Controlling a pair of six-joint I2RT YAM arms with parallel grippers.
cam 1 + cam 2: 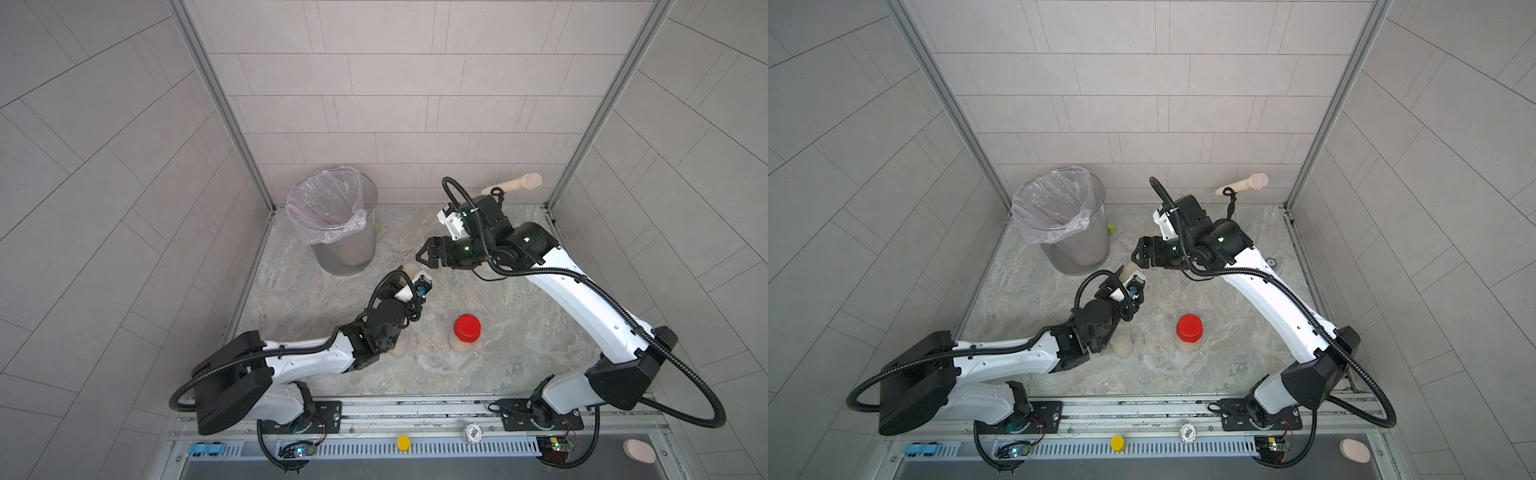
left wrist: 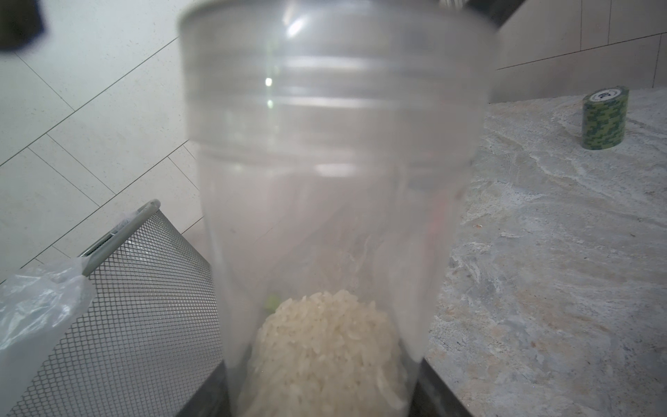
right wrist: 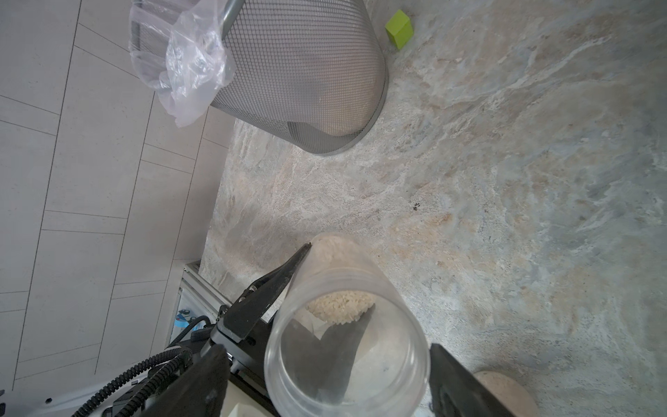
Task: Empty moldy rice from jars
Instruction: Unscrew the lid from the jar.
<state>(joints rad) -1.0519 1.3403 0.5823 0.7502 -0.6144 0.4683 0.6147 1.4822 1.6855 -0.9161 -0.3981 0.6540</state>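
The left gripper [image 3: 339, 276] is clamped on a clear jar [image 1: 412, 270], one finger [image 3: 274, 285] lying along its side. It holds the jar tilted above the stone counter [image 1: 519, 332], with the clear lid [image 2: 335, 54] pointing toward the right arm. The rice [image 2: 325, 343] sits in a pale heap at the bottom end of the jar, next to the left gripper's fingers.

The right gripper [image 1: 422, 257] stands wide, with a jaw on either side of the lid. Whether the jaws touch the lid I cannot tell.

Near the held jar stands a mesh metal bin [image 1: 353, 245] with a thin plastic liner [image 1: 328, 208] folded over its rim. A small green cube [image 3: 399, 29] lies just behind the bin. A green patterned cylinder [image 2: 604, 119] stands farther off.

Toward the front of the counter, a jar with a red lid [image 1: 466, 328] stands upright with rice in it. Another clear jar [image 1: 1122, 345] stands beside the left arm, partly hidden by it in a top view.
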